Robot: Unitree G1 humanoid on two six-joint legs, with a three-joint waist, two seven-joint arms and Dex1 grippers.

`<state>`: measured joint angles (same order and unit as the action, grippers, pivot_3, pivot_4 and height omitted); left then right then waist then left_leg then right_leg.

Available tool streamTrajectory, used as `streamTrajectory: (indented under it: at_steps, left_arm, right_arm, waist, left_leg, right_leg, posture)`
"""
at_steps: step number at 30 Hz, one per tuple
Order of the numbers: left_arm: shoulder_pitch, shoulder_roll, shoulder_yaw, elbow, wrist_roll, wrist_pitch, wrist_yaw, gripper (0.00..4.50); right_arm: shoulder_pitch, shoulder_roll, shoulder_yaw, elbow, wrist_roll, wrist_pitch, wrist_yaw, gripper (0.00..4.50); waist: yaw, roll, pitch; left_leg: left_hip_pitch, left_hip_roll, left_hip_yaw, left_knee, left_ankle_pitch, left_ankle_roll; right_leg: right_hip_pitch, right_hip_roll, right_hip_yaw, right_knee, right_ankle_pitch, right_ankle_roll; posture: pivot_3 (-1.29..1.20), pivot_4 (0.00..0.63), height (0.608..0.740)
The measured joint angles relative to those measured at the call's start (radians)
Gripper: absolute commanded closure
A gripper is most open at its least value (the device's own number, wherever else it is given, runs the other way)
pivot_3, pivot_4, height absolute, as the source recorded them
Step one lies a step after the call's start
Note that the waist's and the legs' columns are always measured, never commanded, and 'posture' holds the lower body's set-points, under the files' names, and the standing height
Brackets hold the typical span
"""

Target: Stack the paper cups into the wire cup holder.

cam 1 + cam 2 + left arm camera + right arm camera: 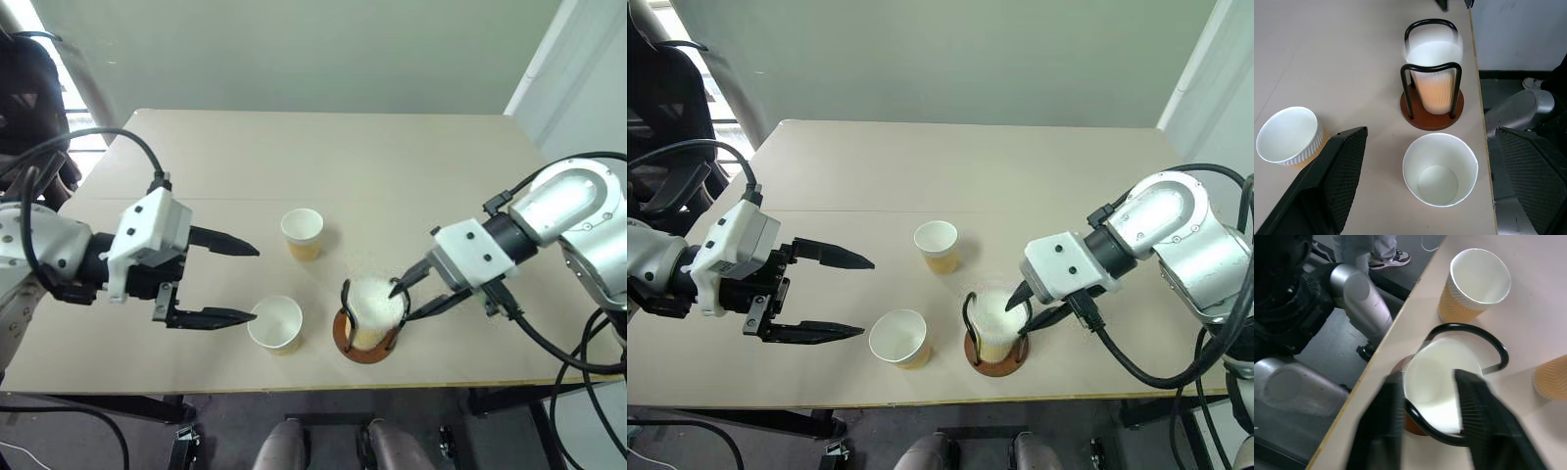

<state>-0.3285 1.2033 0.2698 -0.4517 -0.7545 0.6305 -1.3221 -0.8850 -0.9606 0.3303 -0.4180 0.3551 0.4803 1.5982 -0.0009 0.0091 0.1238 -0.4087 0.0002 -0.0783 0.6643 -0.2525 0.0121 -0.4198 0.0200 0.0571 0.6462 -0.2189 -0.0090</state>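
Black right gripper [1027, 308] angles down at the holder's cup [996, 318].

No readable text, label, brand or number stands anywhere (cups, holder and grippers are all unmarked).

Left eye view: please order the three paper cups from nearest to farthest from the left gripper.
1. Cup near the table's front edge, just beside the left gripper.
2. Cup farther back on the table.
3. Cup in the wire cup holder, at the right gripper.
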Motion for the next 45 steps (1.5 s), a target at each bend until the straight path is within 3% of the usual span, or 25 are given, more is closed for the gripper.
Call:
streamTrajectory:
  at_steps: [5,6,9,11,13,17,21,26,39,45]
  left_arm:
    - [-0.001,0.012,-0.001,0.001,0.003,-0.006,-0.018,0.0]
    - [-0.003,0.015,-0.004,0.002,0.005,-0.013,-0.029,0.0]
    - [-0.027,0.028,-0.028,0.003,0.013,-0.033,-0.062,0.0]
    - [-0.043,0.039,-0.055,0.002,0.017,-0.045,-0.096,0.0]
    - [-0.051,0.042,-0.084,-0.001,0.02,-0.059,-0.126,0.0]
    - [-0.056,0.056,-0.19,-0.019,0.089,-0.111,-0.187,0.0]
    - [-0.092,0.043,-0.3,0.004,0.196,-0.171,-0.207,0.0]
    - [-0.163,-0.021,-0.468,0.075,0.369,-0.288,-0.238,0.0]
    - [-0.217,-0.066,-0.638,0.135,0.485,-0.409,-0.251,0.0]
    - [-0.219,-0.128,-0.672,0.22,0.588,-0.496,-0.25,1.94]
  right_arm:
    - [-0.005,0.002,0.0,0.023,-0.016,0.006,-0.008,0.08]
    - [-0.005,0.001,-0.003,0.028,-0.014,0.012,-0.011,0.03]
    - [0.019,-0.032,-0.067,0.04,0.023,0.048,-0.024,0.03]
    - [0.076,-0.088,-0.194,0.068,0.093,0.103,-0.031,0.03]
    - [0.134,-0.122,-0.336,0.109,0.172,0.175,-0.045,0.03]
    - [0.395,-0.169,-0.801,0.182,0.302,0.327,-0.072,0.03]
    - [0.538,-0.145,-1.014,0.116,0.388,0.402,-0.123,0.03]
    - [0.602,-0.122,-1.103,-0.015,0.506,0.449,-0.22,0.03]
    - [0.729,-0.146,-1.191,-0.106,0.643,0.472,-0.331,0.03]
    - [0.751,-0.167,-1.218,-0.115,0.67,0.467,-0.344,0.0]
  waist:
    - [0.0,0.0,0.0]
    - [0.0,0.0,0.0]
    - [0.005,0.0,0.0]
    - [0.012,-0.001,0.0]
    - [0.014,-0.001,0.0]
    - [0.023,-0.002,0.0]
    - [0.01,0.0,0.0]
    - [-0.003,0.001,0.0]
    - [0.001,0.001,0.0]
    - [0.002,0.001,0.0]
  left_leg:
    - [0.0,0.0,0.0,0.0,0.0,0.0]
    - [0.0,0.0,0.0,0.0,0.0,0.0]
    - [-0.001,0.0,0.0,0.0,0.0,0.0]
    - [-0.002,-0.001,0.0,0.0,0.0,0.0]
    - [-0.003,-0.001,0.0,0.0,-0.001,-0.001]
    - [-0.003,-0.001,0.001,0.0,-0.003,-0.003]
    - [0.0,-0.001,0.001,-0.002,-0.003,-0.003]
    - [0.0,0.0,0.001,-0.001,-0.001,0.0]
    - [-0.004,-0.001,0.0,0.001,-0.003,0.002]
    - [-0.004,-0.001,0.0,0.001,-0.003,0.002]
  right_leg:
    - [0.0,0.0,0.0,0.0,0.0,0.0]
    - [0.0,0.0,0.0,0.0,0.0,0.0]
    - [-0.001,0.0,0.0,-0.001,0.0,0.0]
    - [0.0,0.0,0.001,-0.002,0.0,0.0]
    - [-0.001,0.0,0.002,-0.003,0.0,0.0]
    - [-0.001,-0.001,0.002,-0.003,-0.002,0.0]
    - [-0.001,0.0,0.002,-0.001,-0.004,0.0]
    - [0.0,0.001,0.002,0.0,-0.003,0.0]
    - [-0.001,0.0,0.002,-0.003,-0.002,0.004]
    - [-0.001,0.0,0.002,-0.003,-0.002,0.005]
  posture:
    - [0.0,0.15,0.74]
    - [0.0,0.15,0.74]
    - [0.0,0.15,0.74]
    - [0.0,0.15,0.74]
    - [0.0,0.15,0.74]
    - [0.0,0.15,0.74]
    - [0.0,0.15,0.74]
    - [0.0,0.15,0.74]
    - [0.0,0.15,0.74]
    - [0.0,0.15,0.74]
